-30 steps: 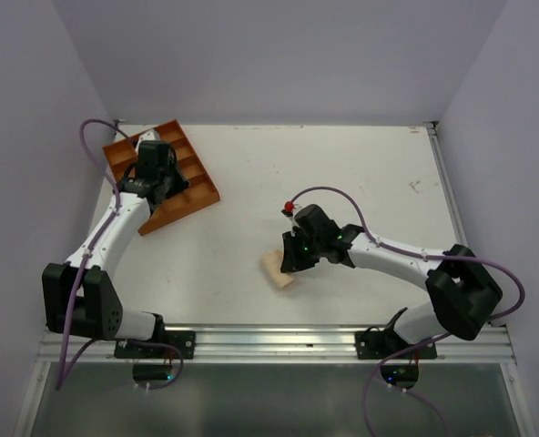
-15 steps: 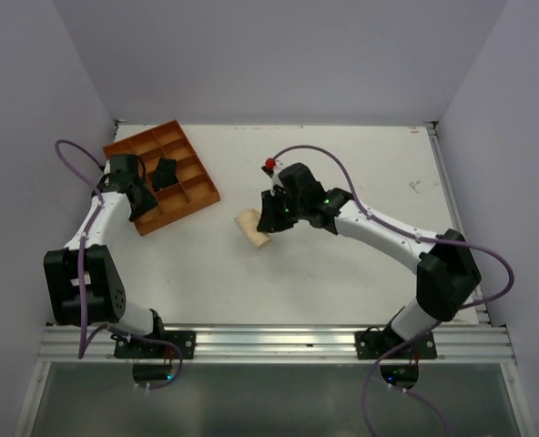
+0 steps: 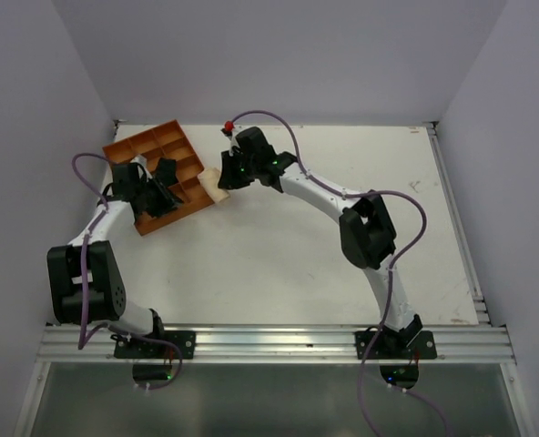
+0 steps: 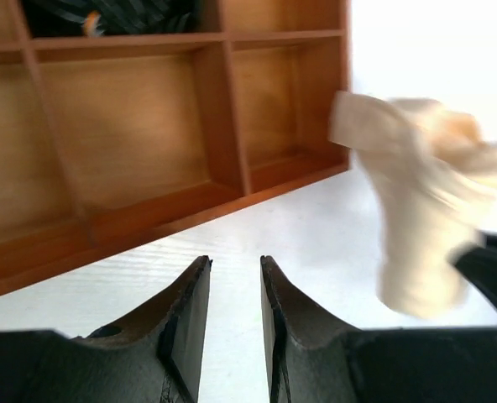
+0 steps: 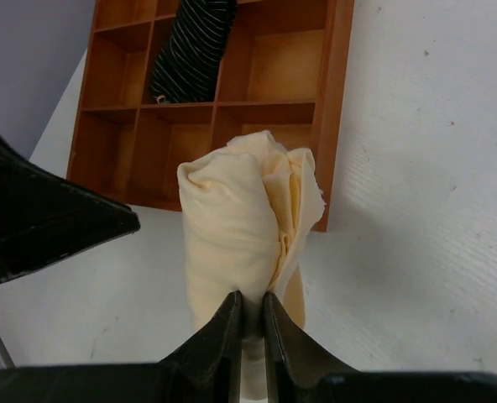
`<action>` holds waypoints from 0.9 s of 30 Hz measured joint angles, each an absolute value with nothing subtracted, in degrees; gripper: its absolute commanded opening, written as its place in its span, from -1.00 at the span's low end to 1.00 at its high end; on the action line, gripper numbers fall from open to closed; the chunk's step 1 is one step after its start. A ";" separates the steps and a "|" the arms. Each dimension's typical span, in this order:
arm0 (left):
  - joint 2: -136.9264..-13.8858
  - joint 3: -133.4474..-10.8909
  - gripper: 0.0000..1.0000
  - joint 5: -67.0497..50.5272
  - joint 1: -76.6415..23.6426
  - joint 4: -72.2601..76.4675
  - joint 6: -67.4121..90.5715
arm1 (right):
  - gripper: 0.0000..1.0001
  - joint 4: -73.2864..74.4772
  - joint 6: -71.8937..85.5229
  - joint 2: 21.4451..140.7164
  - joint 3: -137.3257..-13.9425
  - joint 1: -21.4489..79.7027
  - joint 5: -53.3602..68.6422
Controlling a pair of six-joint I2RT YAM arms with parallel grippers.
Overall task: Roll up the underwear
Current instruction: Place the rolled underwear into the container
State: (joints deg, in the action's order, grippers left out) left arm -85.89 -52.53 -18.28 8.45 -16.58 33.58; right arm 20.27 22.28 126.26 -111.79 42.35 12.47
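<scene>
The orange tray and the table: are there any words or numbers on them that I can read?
None: no words, numbers, brands or signs can be read in any view.
The wooden tray is plain.
The underwear shows no label, and neither does the striped black bundle.
A small dark mark on the table is too small to tell if it is writing.

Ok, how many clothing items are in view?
2. The underwear is pinched in the right gripper beside the tray; a black striped bundle sits in a tray compartment. Others may be hidden.
</scene>
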 measured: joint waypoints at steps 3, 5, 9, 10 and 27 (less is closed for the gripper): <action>-84.99 -52.25 -0.35 -22.20 8.45 -13.34 34.65 | -1.00 18.35 22.33 130.69 -114.61 42.30 11.66; -84.79 -52.25 -0.35 -23.44 8.45 -11.27 34.89 | -1.00 16.56 22.35 133.64 -116.64 42.30 11.33; -85.82 -53.63 -0.34 -22.50 8.47 -12.49 34.00 | -1.00 11.22 22.31 138.54 -119.68 42.33 10.44; -86.17 -53.93 -0.34 -21.89 8.47 -12.86 33.61 | -1.00 10.11 22.24 139.50 -120.29 42.35 10.11; -94.78 -57.95 -0.32 -17.50 8.49 -17.21 28.62 | -1.00 -3.66 16.34 147.98 -125.99 44.47 7.05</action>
State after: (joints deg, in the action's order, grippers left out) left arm -94.78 -57.95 -17.50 8.49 -17.21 28.62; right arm -3.66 16.34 147.98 -125.99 44.47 7.05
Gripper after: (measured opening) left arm 0.339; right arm 0.144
